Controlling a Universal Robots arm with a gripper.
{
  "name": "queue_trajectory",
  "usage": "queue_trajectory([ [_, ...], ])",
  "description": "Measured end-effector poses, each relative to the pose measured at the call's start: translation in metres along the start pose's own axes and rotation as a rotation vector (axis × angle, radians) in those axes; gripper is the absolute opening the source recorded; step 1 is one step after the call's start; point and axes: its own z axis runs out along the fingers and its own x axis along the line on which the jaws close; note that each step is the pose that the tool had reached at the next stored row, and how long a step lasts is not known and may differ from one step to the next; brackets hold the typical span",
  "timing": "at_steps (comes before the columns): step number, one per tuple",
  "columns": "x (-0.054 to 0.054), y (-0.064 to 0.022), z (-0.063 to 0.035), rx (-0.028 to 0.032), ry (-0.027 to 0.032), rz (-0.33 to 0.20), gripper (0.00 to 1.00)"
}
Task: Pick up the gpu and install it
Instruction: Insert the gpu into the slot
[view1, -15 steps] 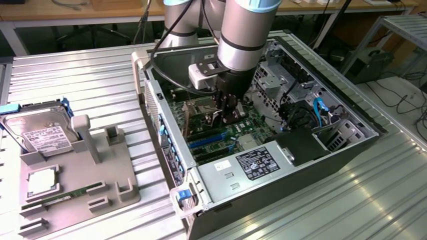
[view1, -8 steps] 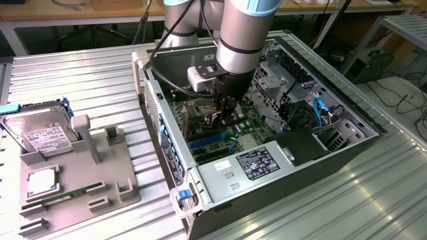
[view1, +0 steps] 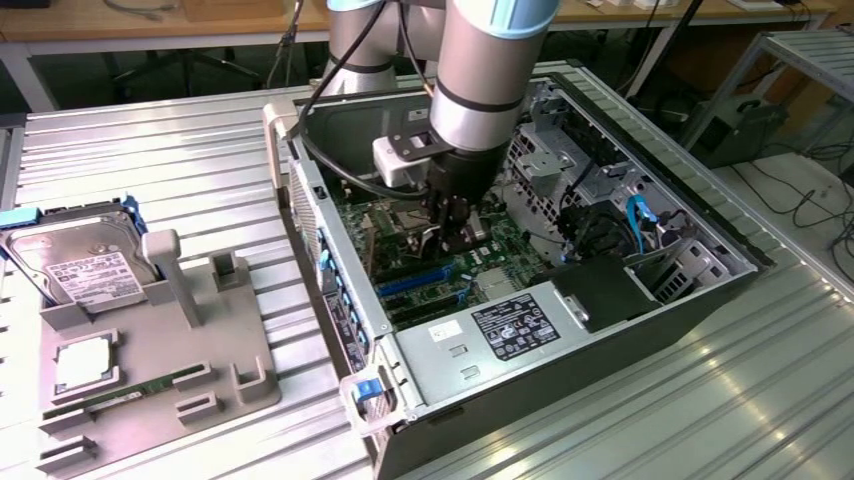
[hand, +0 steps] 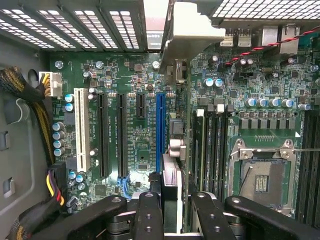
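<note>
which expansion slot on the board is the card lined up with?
The blue slot. It is the only blue one, beside the black slots and the white slot; the gpu held edge-on between the fingers sits in line with it.

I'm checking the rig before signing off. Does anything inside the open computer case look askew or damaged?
Nothing stands out. The gripper holds the gpu edge-on above the blue slot on the motherboard, roughly in line with it.

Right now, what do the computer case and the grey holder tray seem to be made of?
The computer case looks like bare sheet metal: dull grey, thin folded edges, punched vent holes. The grey holder tray seems moulded or printed plastic: matte, uniform colour, thick blocky posts; which of the two is unclear.
</note>
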Motion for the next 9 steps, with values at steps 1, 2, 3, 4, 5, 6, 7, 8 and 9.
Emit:
queue_trajectory([
  [1,0.0,0.0001,0.0004,0.0,0.0,0.0,0.27],
  [2,0.0001,0.0002,0.0007,-0.0001,0.0002,0.0,0.27],
  [3,0.0001,0.0003,0.0011,-0.0001,0.0002,0.0,0.27],
  [4,0.0001,0.0011,0.0015,-0.0002,0.0003,0.0,0.27],
  [5,0.0001,0.0016,0.0018,-0.0001,0.0002,0.0,0.27],
  [6,0.0001,0.0019,0.0021,-0.0001,0.0001,0.0,0.27],
  [7,0.0001,0.002,0.0024,-0.0001,0.0001,0.0,0.27],
  [8,0.0001,0.0021,0.0028,0.0,0.0,0.0,0.27],
  [9,0.0001,0.0021,0.0032,-0.0001,0.0001,0.0,0.27],
])
